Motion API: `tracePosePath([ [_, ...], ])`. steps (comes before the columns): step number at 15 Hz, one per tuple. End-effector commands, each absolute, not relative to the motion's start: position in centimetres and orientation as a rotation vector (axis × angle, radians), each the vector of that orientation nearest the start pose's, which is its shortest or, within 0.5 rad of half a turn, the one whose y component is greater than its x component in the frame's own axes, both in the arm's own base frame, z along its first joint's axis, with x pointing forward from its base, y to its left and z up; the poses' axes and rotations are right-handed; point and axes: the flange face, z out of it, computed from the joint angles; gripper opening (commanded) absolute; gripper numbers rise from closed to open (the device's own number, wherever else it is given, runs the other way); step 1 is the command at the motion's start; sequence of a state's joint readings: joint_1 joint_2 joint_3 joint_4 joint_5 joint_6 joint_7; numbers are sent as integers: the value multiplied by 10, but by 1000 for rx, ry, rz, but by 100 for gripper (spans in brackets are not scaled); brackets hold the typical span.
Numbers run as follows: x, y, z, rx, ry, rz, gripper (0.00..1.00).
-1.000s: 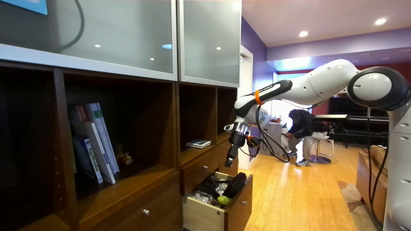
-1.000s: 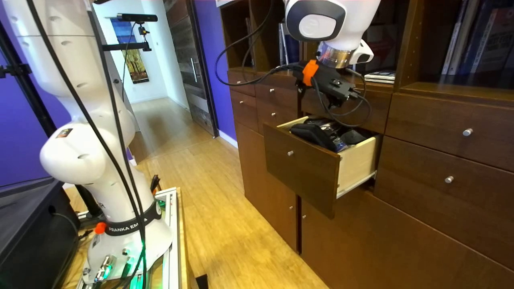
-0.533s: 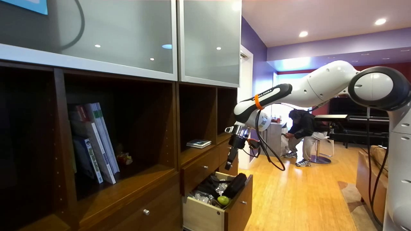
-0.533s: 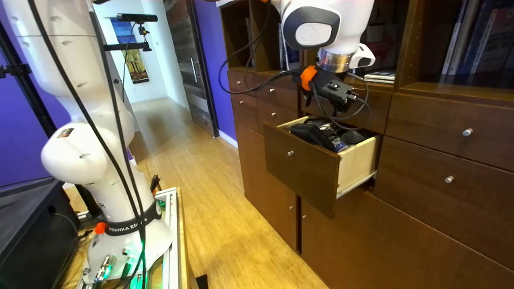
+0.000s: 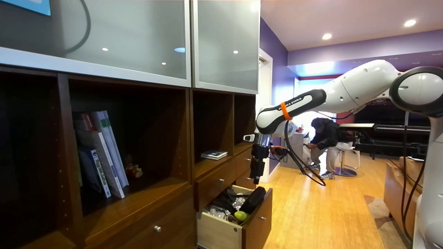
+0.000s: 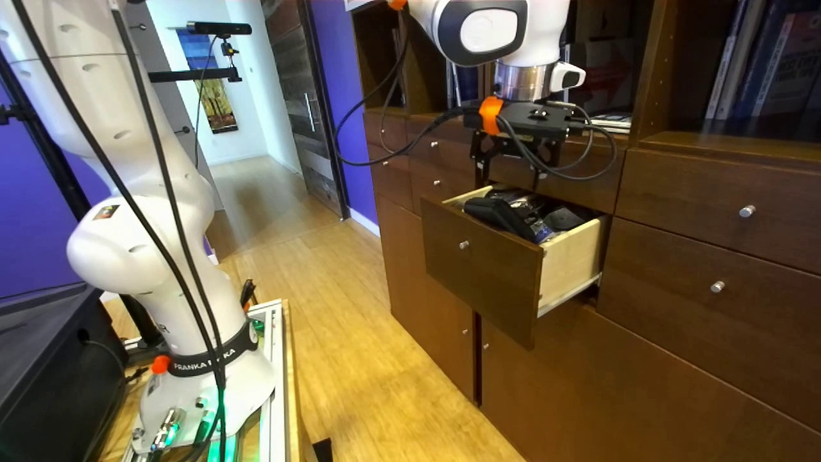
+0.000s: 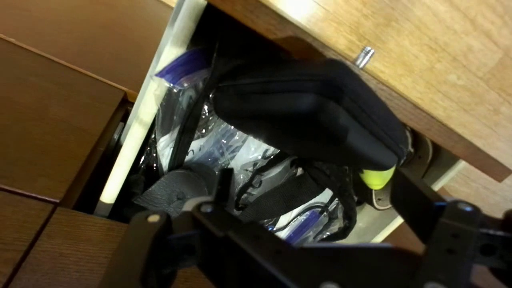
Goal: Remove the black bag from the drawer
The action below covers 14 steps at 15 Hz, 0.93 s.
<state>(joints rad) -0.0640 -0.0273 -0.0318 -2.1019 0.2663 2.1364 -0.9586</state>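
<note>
The black bag [image 7: 304, 108] lies in the open drawer [image 6: 481, 269], against the inside of the drawer front. It is soft and flattish with a zip seam. It also shows in both exterior views [image 5: 254, 200] [image 6: 497, 215]. The drawer's pale side panel [image 5: 219, 228] faces out in an exterior view. My gripper [image 7: 314, 180] is open and empty, pointing down above the drawer. In the wrist view its fingers stand wide apart, with the bag above the gap in the picture. In an exterior view the gripper [image 6: 510, 181] hangs apart from the bag, above it.
Clear plastic packets [image 7: 224, 140], black straps [image 7: 288, 198] and a yellow-green item [image 5: 241, 216] share the drawer. A closed drawer front [image 5: 216, 183] sits directly above. Shelves hold books [image 5: 104, 155] and flat booklets [image 5: 214, 154]. Cables [image 6: 397, 151] loop from the wrist.
My gripper has turned from a tilted pose to pointing nearly straight down, and the arm has shifted slightly away from the cabinet. The bag and the drawer have not moved.
</note>
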Motion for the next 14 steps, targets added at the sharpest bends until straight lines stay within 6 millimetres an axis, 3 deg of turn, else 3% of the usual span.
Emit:
tracePosePath([
  [1, 540, -37, 441, -2773, -1074, -253, 100],
  [3, 541, -38, 440, -2818, -1132, -226, 100],
  [8, 538, -35, 434, -2848, -1532, -148, 100],
  [14, 533, -21, 432, -2644, -1947, -208, 100],
])
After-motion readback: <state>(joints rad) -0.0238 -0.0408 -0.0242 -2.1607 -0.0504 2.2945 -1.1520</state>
